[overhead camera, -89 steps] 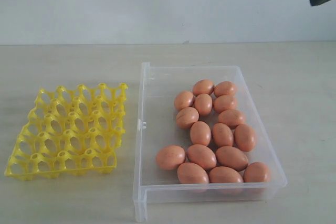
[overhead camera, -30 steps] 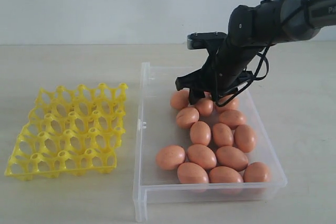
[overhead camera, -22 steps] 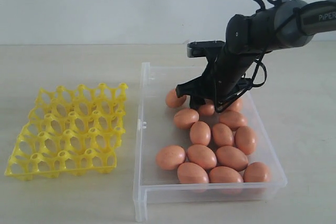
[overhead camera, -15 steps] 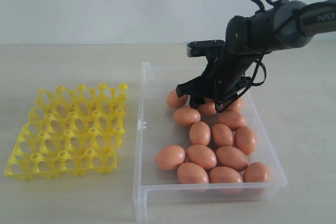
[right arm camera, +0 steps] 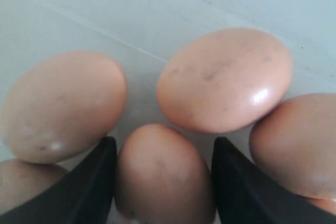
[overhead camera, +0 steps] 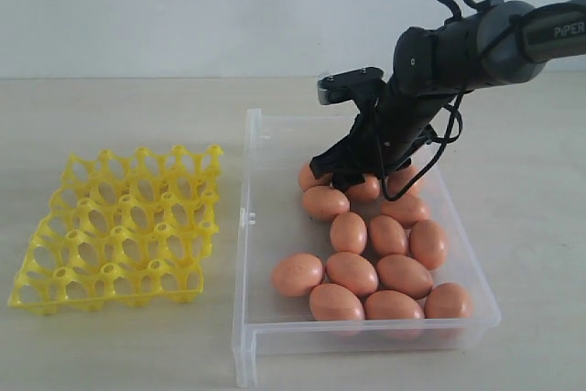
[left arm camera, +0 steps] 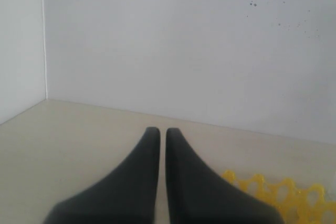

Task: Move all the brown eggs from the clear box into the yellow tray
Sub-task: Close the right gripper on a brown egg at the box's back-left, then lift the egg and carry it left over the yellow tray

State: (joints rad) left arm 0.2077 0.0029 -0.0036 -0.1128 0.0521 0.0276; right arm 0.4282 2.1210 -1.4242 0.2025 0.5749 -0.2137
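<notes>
Several brown eggs (overhead camera: 349, 232) lie in the clear box (overhead camera: 245, 226), bunched toward its right side. My right gripper (overhead camera: 343, 176) reaches down into the box's far end. In the right wrist view its fingers (right arm camera: 164, 142) straddle one brown egg (right arm camera: 160, 177). One finger rests against it and a thin gap shows at the other. That egg still lies on the box floor among its neighbours (right arm camera: 223, 80). The yellow tray (overhead camera: 110, 295) sits left of the box with nothing in its cups. My left gripper (left arm camera: 158, 130) is shut on nothing, with an edge of the tray (left arm camera: 283, 192) beside it.
The box's near wall (overhead camera: 366, 334) and far wall (overhead camera: 330, 118) stand low around the eggs. Bare tabletop (overhead camera: 229, 180) separates tray and box. A plain white wall (overhead camera: 183, 6) closes off the back. The left arm is outside the exterior view.
The right arm came in from the top right and dropped onto the far eggs. It nudged the far-left egg, and its jaws have opened around one egg. The left gripper is unchanged.
</notes>
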